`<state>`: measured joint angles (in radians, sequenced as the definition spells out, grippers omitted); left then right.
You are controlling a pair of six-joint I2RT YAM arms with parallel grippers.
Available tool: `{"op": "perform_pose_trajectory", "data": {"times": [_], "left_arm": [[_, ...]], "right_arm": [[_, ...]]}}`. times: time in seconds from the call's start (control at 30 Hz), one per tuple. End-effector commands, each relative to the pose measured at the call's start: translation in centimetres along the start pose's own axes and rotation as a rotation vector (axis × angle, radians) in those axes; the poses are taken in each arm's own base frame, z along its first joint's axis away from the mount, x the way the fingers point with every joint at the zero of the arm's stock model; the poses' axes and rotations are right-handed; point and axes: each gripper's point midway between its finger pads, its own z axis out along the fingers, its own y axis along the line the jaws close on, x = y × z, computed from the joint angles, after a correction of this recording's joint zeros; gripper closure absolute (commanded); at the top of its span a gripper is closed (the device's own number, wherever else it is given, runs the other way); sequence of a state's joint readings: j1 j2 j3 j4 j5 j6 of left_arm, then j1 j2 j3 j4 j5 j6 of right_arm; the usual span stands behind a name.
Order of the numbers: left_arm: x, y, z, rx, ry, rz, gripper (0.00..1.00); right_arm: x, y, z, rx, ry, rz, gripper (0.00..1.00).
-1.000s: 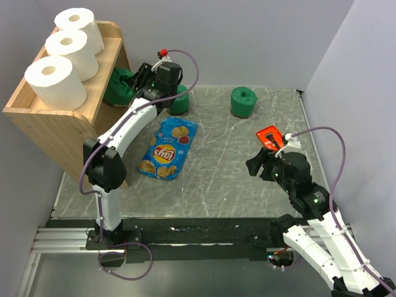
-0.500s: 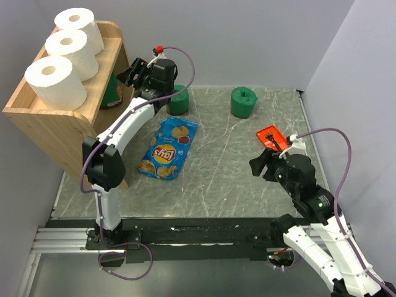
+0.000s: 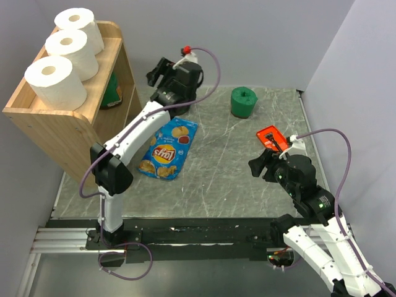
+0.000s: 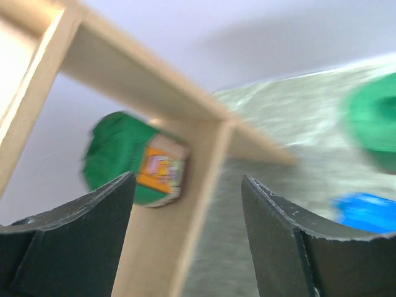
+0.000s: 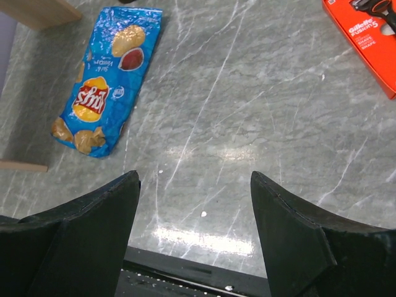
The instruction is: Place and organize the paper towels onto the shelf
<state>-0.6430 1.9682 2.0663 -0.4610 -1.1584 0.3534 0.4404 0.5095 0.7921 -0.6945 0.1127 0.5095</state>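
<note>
Left gripper (image 3: 159,69) is open and empty near the shelf (image 3: 55,127); right gripper (image 3: 260,166) is open and empty too.
Three white rolls (image 3: 73,49) stand in a row on the shelf's top tray. A green roll (image 4: 133,158) lies on a lower tier, blurred in the left wrist view, behind the upright panel and clear of the fingers. A second green roll (image 3: 243,102) sits on the table (image 3: 247,185), well apart from the shelf. The right gripper hovers over bare table, jaws wide, with the chip bag (image 5: 105,80) off to its left and the red box (image 3: 271,137) just beside it.
</note>
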Motion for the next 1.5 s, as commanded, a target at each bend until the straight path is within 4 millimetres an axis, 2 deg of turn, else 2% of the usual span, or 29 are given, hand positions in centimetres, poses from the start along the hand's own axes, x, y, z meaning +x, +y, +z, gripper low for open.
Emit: {"op": "perform_pose_trajectory", "data": {"times": [0.0, 0.1, 0.13, 0.17, 0.2, 0.23, 0.27, 0.33, 0.37, 0.43, 0.47, 0.5, 0.53, 0.6, 0.63, 0.67, 0.73, 0.8, 0.83, 0.9, 0.93, 1.0, 1.03, 1.07, 1.1, 1.13, 1.2, 1.23, 1.47], "left_arm": [[-1.2, -3.8, -3.9, 0.227, -0.027, -0.141, 0.25], [-1.4, -6.6, -7.4, 0.451, -0.028, -0.222, 0.24], [-2.5, -7.0, -9.7, 0.583, -0.065, -0.262, 0.23], [-1.3, -8.1, -10.6, 0.637, -0.055, -0.249, 0.19], [-1.4, -8.2, -11.6, 0.685, -0.062, -0.289, 0.18], [-2.1, -6.7, -13.3, 0.747, -0.101, -0.337, 0.16], [-1.3, -8.3, -14.7, 0.852, -0.108, -0.339, 0.11], [-0.2, -7.5, -16.8, 0.953, -0.13, -0.373, 0.06], [-0.9, -7.5, -18.3, 1.038, -0.174, -0.406, 0.04], [0.6, -7.0, -19.7, 1.102, -0.205, -0.402, 0.04], [0.9, -6.9, -20.1, 1.123, -0.218, -0.404, 0.04], [0.5, -5.9, -20.8, 1.144, -0.267, -0.429, 0.04], [2.0, -6.7, -20.7, 1.15, -0.248, -0.409, 0.04], [2.2, -5.9, -21.1, 1.155, -0.268, -0.442, 0.04], [3.4, -6.5, -21.1, 1.16, -0.248, -0.43, 0.04], [3.8, -6.5, -21.0, 1.152, -0.244, -0.435, 0.04], [4.9, -7.0, -21.0, 1.154, -0.233, -0.432, 0.04], [5.5, -7.4, -21.0, 1.159, -0.221, -0.43, 0.04], [5.5, -7.6, -21.3, 1.176, -0.218, -0.427, 0.04], [5.4, -7.9, -21.4, 1.189, -0.201, -0.423, 0.04], [5.1, -7.7, -21.7, 1.202, -0.204, -0.434, 0.04], [5.1, -7.9, -22.2, 1.234, -0.204, -0.437, 0.04], [5.3, -8.0, -22.5, 1.248, -0.202, -0.433, 0.04], [5.3, -8.0, -22.8, 1.264, -0.203, -0.437, 0.04], [5.4, -8.0, -23.0, 1.271, -0.206, -0.436, 0.04], [5.4, -8.1, -23.1, 1.274, -0.208, -0.434, 0.04], [5.5, -8.2, -23.3, 1.28, -0.204, -0.419, 0.04], [5.5, -8.0, -23.4, 1.28, -0.208, -0.419, 0.04], [5.4, -7.6, -23.3, 1.26, -0.222, -0.429, 0.04]], "right_arm": [[-1.7, 1.0, -0.4, -0.035, -0.064, 0.031, 0.21], [-2.2, 1.2, 0.6, -0.026, -0.07, 0.019, 0.21], [-2.8, 0.4, 0.9, 0.026, -0.089, 0.019, 0.21], [-2.8, -0.1, 1.5, 0.07, -0.074, 0.013, 0.21], [-3.8, -0.1, 1.4, 0.091, -0.094, 0.007, 0.21], [-4.6, -0.3, 1.7, 0.114, -0.114, 0.001, 0.21], [-4.9, -0.5, 2.4, 0.142, -0.11, -0.006, 0.21], [-6.9, 0.3, 3.0, 0.136, -0.158, -0.003, 0.21], [-7.0, 0.3, 4.1, 0.154, -0.15, -0.014, 0.21], [-9.2, 0.6, 4.9, 0.166, -0.193, -0.004, 0.21], [-9.2, 0.3, 6.4, 0.191, -0.168, -0.005, 0.21], [-10.6, 0.7, 6.7, 0.19, -0.189, 0.001, 0.2], [-11.4, 0.0, 7.4, 0.216, -0.197, 0.012, 0.2], [-12.9, -0.3, 9.5, 0.242, -0.193, 0.012, 0.2], [-12.7, -1.2, 11.3, 0.28, -0.167, 0.01, 0.2], [-14.4, -1.8, 11.7, 0.3, -0.197, 0.027, 0.2], [-14.4, -3.4, 14.0, 0.347, -0.156, 0.05, 0.2], [-16.0, -4.8, 15.1, 0.365, -0.166, 0.094, 0.2], [-15.5, -5.8, 16.8, 0.381, -0.133, 0.106, 0.2], [-16.8, -7.5, 17.9, 0.402, -0.136, 0.137, 0.2], [-16.1, -8.6, 19.5, 0.421, -0.095, 0.15, 0.2], [-17.5, -10.2, 20.5, 0.444, -0.096, 0.173, 0.2], [-16.3, -11.1, 22.1, 0.454, -0.047, 0.178, 0.2], [-17.0, -10.8, 22.8, 0.44, -0.049, 0.178, 0.2], [-17.5, -12.3, 23.1, 0.459, -0.048, 0.198, 0.2], [-16.7, -14.0, 24.4, 0.475, -0.009, 0.215, 0.2], [-17.8, -14.1, 25.5, 0.434, -0.004, 0.236, 0.2], [-17.3, -15.5, 26.4, 0.443, 0.017, 0.255, 0.2], [-19.5, -16.6, 28.9, 0.348, 0.009, 0.297, 0.22]]}}
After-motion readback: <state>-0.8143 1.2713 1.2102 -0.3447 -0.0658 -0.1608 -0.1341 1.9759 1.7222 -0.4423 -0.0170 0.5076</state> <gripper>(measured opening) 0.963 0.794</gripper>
